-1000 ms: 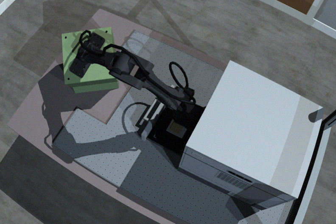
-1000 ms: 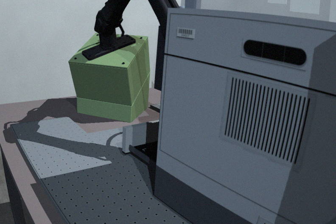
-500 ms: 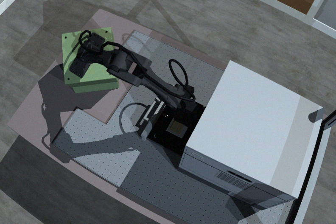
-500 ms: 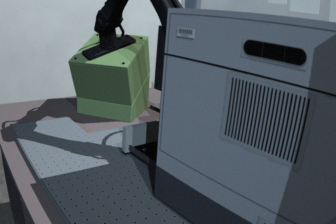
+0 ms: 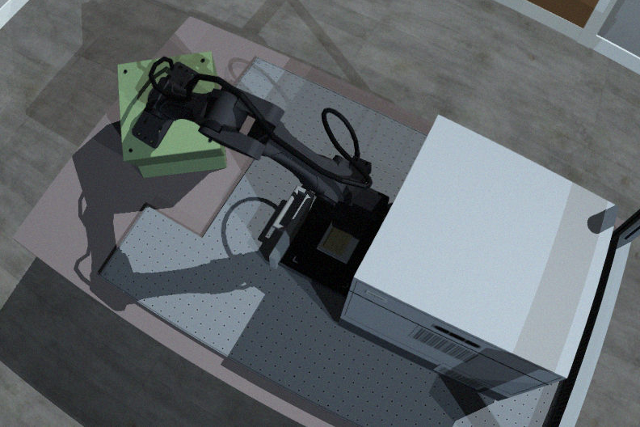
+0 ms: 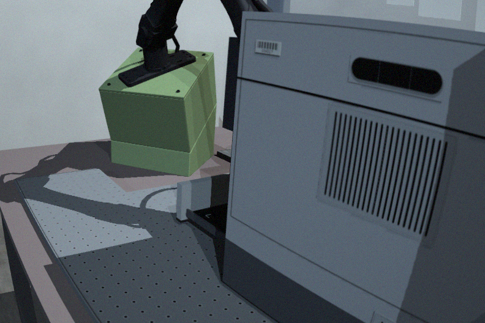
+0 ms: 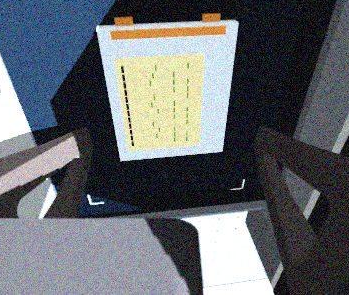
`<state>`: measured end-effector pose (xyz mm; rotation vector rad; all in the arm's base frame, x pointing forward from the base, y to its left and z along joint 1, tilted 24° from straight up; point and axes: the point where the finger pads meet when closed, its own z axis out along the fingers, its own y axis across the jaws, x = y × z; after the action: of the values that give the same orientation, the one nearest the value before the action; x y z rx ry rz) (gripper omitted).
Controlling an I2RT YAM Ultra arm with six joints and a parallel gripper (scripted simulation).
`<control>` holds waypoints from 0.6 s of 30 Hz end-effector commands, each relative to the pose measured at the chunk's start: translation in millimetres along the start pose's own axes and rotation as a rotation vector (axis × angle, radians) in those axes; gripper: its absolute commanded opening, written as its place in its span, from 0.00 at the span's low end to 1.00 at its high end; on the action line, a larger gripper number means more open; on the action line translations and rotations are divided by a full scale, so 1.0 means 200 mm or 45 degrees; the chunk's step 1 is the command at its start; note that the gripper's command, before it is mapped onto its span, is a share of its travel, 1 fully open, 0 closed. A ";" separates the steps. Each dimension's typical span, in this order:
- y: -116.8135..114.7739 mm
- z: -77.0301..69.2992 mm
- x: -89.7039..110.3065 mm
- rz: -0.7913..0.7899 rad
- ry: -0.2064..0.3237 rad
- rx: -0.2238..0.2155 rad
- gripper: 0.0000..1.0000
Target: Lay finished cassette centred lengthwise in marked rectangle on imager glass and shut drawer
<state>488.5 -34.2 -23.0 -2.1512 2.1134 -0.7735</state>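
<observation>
The finished cassette FINISHED [image 7: 167,89] is a pale blue plate with a yellow gel window and an orange strip at its far end. It lies flat on the dark glass of IM's open drawer, lengthwise, with two white corner marks [image 7: 94,199] visible below its near end. It also shows as a small yellow patch in the top view [image 5: 336,241]. My gripper [image 7: 173,137] is open and empty, above the drawer's front end, its fingers apart on either side and clear of the cassette. The drawer front [image 6: 198,194] sticks out of the imager IM [image 5: 474,240].
The green pedestal [image 5: 170,114] carrying my arm's base stands at the back left. The perforated plate [image 5: 213,298] lies around the drawer. IM's tall white body [image 6: 351,161] fills the right side.
</observation>
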 end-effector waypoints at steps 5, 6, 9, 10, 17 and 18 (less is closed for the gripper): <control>0.04 -0.10 -0.03 -0.016 -0.006 -0.018 0.91; 0.04 -0.10 -0.03 -0.016 -0.006 -0.018 0.91; 0.04 -0.12 -0.03 -0.016 -0.006 -0.018 0.91; 0.04 -0.12 -0.03 -0.016 -0.006 -0.018 0.91; 0.04 -0.16 -0.03 -0.016 -0.006 -0.018 0.91; 0.04 -0.17 -0.03 -0.016 -0.006 -0.018 0.91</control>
<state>477.9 -27.5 -7.4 -2.1604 2.1180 -0.7646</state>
